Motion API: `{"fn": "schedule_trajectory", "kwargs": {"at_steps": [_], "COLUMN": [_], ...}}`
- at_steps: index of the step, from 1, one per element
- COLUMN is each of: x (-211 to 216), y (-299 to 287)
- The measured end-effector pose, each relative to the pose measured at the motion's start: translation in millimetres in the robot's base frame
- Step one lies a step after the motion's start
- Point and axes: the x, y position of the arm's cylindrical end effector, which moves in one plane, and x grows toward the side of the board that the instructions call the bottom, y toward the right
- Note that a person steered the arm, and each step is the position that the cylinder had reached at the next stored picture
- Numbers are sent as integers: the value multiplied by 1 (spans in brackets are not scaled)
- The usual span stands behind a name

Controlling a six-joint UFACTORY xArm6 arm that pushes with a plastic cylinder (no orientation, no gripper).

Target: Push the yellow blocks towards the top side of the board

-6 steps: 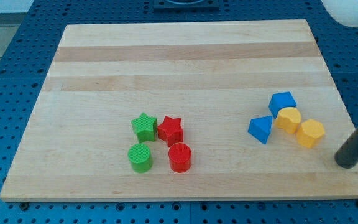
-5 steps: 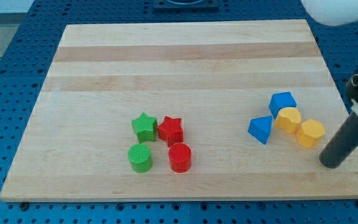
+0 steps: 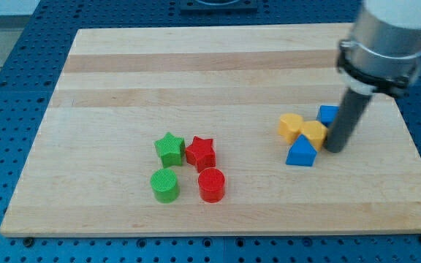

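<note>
Showing a wooden board (image 3: 123, 66) seen from its bottom side. Standing my tip (image 3: 335, 149) just right of the right yellow block (image 3: 313, 134), touching it or nearly so; having no fingers at all, only a bare rod, and so holding nothing. Sitting pressed together, right yellow block and left yellow block (image 3: 291, 126), right of centre and about midway up, well short of the top edge. Crowding them: a blue block (image 3: 328, 113) partly hidden behind the rod, and a blue wedge (image 3: 301, 153) touching the right yellow one from below. Lying well apart toward the lower left: green star (image 3: 169, 148), red star (image 3: 201, 153), green cylinder (image 3: 165, 185), red cylinder (image 3: 211, 184). Judging the push: probably needing to come round beneath the yellow pair, then driving straight toward the view's top, aiming through the pair's middle so neither slips sideways, and avoiding dragging the blue pieces along.
</note>
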Motion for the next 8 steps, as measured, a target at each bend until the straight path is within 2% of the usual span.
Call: {"fn": "schedule_trajectory", "kwargs": {"at_steps": [2,4,6,7,8], "x": [-30,-68,-107,-104,-29], "y": [-87,-198,-261,-271,-277]}}
